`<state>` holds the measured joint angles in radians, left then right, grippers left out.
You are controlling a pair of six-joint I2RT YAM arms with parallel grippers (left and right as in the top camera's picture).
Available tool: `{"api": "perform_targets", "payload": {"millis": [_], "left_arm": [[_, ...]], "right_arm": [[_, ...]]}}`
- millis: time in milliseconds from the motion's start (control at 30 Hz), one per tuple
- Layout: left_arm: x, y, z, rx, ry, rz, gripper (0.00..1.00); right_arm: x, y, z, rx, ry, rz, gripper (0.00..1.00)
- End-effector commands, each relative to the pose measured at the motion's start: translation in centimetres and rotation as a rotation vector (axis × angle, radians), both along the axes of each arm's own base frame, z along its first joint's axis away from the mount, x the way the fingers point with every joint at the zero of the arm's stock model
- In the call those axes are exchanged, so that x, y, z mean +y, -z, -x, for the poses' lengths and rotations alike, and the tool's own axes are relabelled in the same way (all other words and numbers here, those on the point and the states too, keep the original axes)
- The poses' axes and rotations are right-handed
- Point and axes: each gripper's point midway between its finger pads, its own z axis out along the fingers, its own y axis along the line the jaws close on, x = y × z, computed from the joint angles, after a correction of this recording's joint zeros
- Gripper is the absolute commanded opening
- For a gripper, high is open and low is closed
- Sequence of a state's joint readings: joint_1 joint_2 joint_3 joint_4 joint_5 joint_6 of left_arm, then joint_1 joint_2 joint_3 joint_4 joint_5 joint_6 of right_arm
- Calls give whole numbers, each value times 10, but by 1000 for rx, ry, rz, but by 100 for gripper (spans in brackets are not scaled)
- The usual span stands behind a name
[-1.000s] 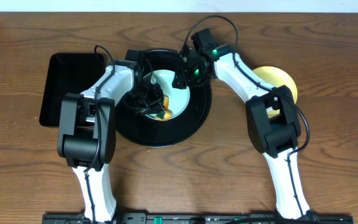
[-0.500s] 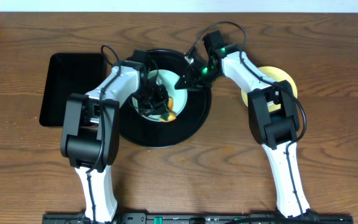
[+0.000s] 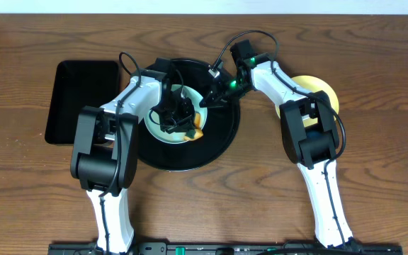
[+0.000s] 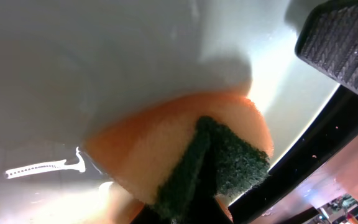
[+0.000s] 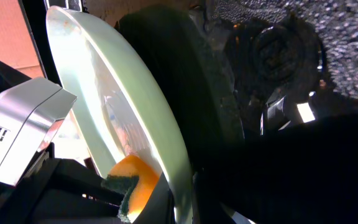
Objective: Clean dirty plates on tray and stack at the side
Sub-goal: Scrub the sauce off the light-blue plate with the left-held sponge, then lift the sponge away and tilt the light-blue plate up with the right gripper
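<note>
A pale blue-green plate [image 3: 160, 125] lies on the round black tray [image 3: 218, 134], and in the right wrist view the plate [image 5: 129, 112] stands tilted on edge. My right gripper [image 3: 206, 98] is shut on its far right rim. My left gripper [image 3: 181, 115] is over the plate, shut on an orange sponge [image 3: 196, 126] with a green scouring side. The sponge [image 4: 179, 146] presses on the pale plate surface [image 4: 92, 56], which looks free of sauce where it shows. A pale yellow plate [image 3: 322, 91] rests on the table at the right, partly under my right arm.
A rectangular black tray [image 3: 82, 99] lies on the table left of the round tray. The plate's rim runs close beside the sponge. Both arms cross over the round tray, close to each other.
My right gripper has closed on the plate's rim. The plate has shifted left and toward the front of the tray. My left gripper has moved slightly right with the sponge.
</note>
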<state>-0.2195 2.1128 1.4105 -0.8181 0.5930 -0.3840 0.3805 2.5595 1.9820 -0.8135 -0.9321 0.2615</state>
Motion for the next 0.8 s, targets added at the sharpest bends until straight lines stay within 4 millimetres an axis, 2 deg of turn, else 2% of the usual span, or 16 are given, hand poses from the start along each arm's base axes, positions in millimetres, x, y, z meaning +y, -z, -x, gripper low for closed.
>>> {"api": "perform_targets", "payload": {"millis": [0, 100, 133, 267, 333, 433, 533, 633, 767], "left_arm": [[17, 14, 9, 36, 35, -76, 7], [22, -26, -11, -53, 27, -58, 7], [27, -46, -19, -99, 13, -51, 7], [48, -105, -40, -242, -53, -35, 7], [63, -131, -45, -310, -94, -32, 7], [87, -159, -47, -380, -155, -36, 8], [109, -175, -46, -415, -210, -44, 8], [125, -177, -47, -416, -252, -53, 7], [136, -176, -49, -416, -278, -60, 7]], "right_arm": [[-3, 70, 41, 183, -7, 107, 1], [-8, 66, 36, 173, 2, 96, 1], [-10, 64, 33, 161, 0, 91, 1], [-12, 51, 26, 105, -13, 75, 1], [-13, 44, 21, 68, -13, 91, 1], [-16, 31, 13, 5, -12, 119, 1], [-20, 16, 4, -64, -4, 158, 1], [-26, 0, -7, -146, 5, 210, 1], [-39, -18, -19, -256, 25, 320, 1]]}}
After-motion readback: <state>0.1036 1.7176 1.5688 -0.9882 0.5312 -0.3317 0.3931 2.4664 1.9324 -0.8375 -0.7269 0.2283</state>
